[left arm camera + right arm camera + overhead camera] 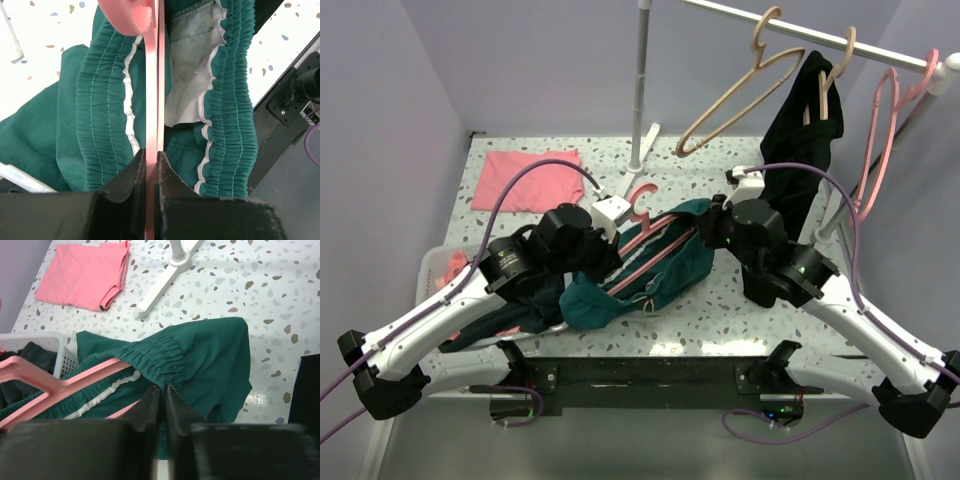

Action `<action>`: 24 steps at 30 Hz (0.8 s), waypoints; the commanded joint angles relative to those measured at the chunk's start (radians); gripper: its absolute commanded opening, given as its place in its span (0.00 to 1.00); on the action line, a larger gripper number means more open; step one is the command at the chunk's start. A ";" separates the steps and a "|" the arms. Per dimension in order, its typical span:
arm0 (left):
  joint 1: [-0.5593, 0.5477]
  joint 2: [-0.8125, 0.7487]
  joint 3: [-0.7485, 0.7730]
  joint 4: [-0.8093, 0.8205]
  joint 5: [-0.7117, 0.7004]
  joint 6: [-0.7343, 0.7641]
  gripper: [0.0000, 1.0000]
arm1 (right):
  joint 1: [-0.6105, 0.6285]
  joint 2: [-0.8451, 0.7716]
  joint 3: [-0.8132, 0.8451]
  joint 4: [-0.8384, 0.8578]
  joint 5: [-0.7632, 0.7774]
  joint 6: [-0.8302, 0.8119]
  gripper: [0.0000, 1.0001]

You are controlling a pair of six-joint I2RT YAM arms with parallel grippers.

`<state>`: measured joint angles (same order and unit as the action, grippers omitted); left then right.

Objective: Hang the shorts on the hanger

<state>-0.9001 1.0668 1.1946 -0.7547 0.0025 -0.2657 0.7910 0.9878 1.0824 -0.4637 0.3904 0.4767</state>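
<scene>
Pinching the thin, stiff bar of the hanger point(154, 100), the left gripper point(151, 159) has its jaws clamped tight; those of the right gripper point(163, 390) are squeezed together on the elastic waistband of the shorts point(210, 360). Around both, the soft, floppy fabric hangs bunched about the hanger above the surface point(240, 285); the gathered elastic looks like the firmest hold.

Both arms reach from the tabletop's point(720, 330) near edge toward its middle, elbows out. Left gripper point(151, 156) is clamped on the hanger point(154, 100); right gripper point(162, 389), closed, seems to pinch the shorts point(210, 357).
</scene>
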 commanded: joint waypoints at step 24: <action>-0.005 -0.001 0.069 0.092 0.068 0.028 0.00 | 0.246 0.126 0.096 0.281 -0.028 -0.311 0.57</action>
<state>-0.9001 1.0790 1.1992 -0.7269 0.0349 -0.2649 1.0393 1.1221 1.1435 -0.2832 0.2935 0.2066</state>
